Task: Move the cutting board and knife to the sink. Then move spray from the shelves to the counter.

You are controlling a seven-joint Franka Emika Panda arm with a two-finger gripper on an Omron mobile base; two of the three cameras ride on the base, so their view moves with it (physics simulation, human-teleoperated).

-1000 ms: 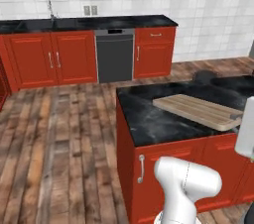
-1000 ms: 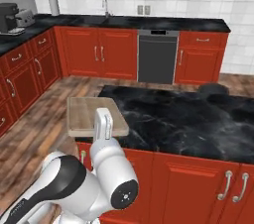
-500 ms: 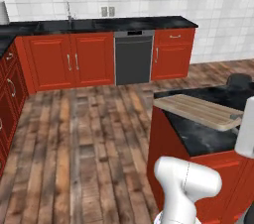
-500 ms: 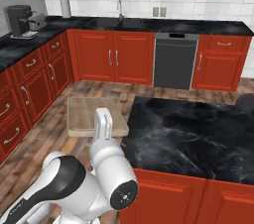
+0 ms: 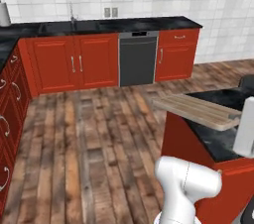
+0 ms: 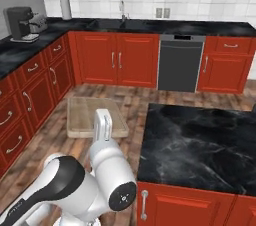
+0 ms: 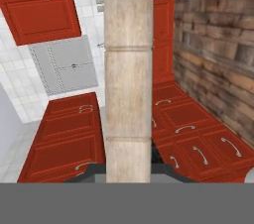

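The gripper (image 6: 103,126) is clamped on one edge of the cutting board (image 6: 95,117), carrying it level above the wooden floor (image 5: 99,134), apparently for transport toward the sink (image 6: 112,22).

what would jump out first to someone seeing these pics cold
The light-wood cutting board held level in the air over the wooden floor, clear of the black marble island counter. Next, the red cabinets along the far wall, with a dark dishwasher set among them.
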